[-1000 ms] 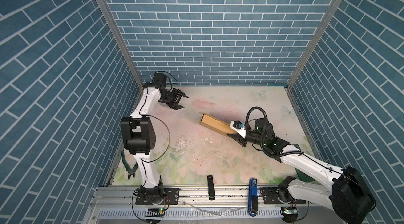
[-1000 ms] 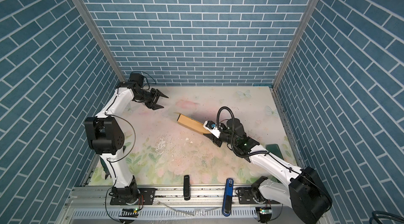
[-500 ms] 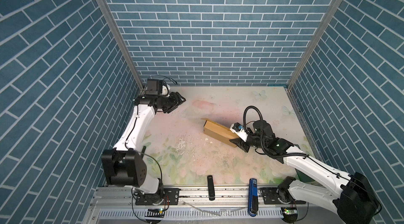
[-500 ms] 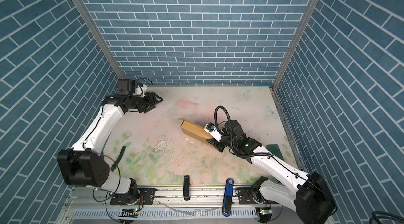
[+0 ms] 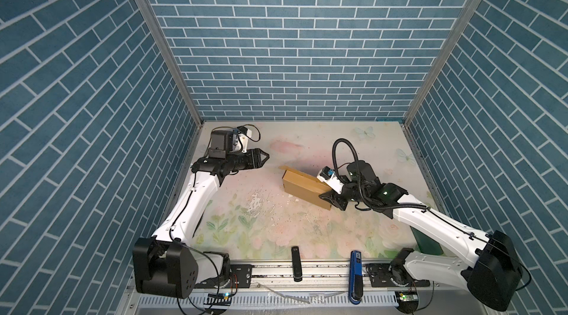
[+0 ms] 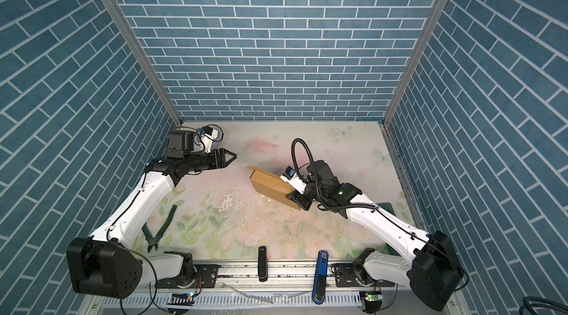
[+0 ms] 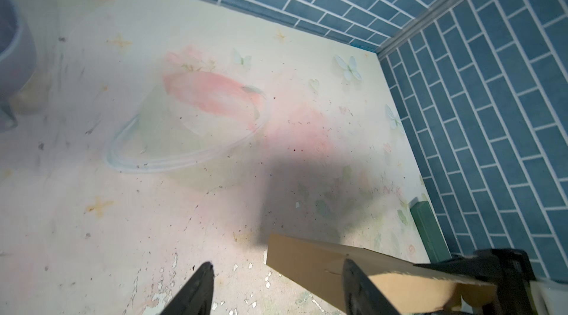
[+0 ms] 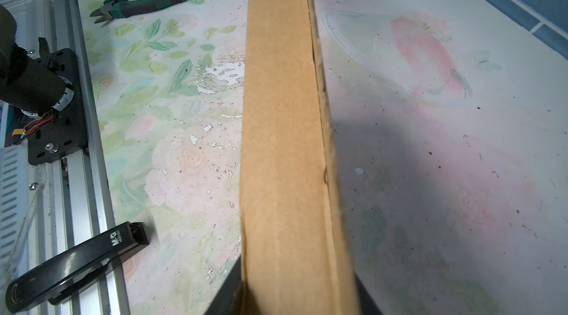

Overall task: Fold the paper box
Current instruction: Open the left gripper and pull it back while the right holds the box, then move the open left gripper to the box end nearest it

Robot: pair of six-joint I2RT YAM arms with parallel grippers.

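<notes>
The left pincer (image 5: 262, 158), open and empty, now turns toward the paper box (image 5: 302, 185) at frame centre. The right pincer (image 5: 331, 199), clamped on the box end, probably presents it for folding.

Floral-print table (image 5: 276, 230) — green-handled cutters (image 8: 147, 2), dark green block (image 7: 428, 230) near edges

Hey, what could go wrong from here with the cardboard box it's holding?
The right gripper clamps the paper box only at one end, so the free end could twist or slip out. The left gripper is open and apart from the box; coming in, it might knock that free end or catch the protruding flap.
</notes>
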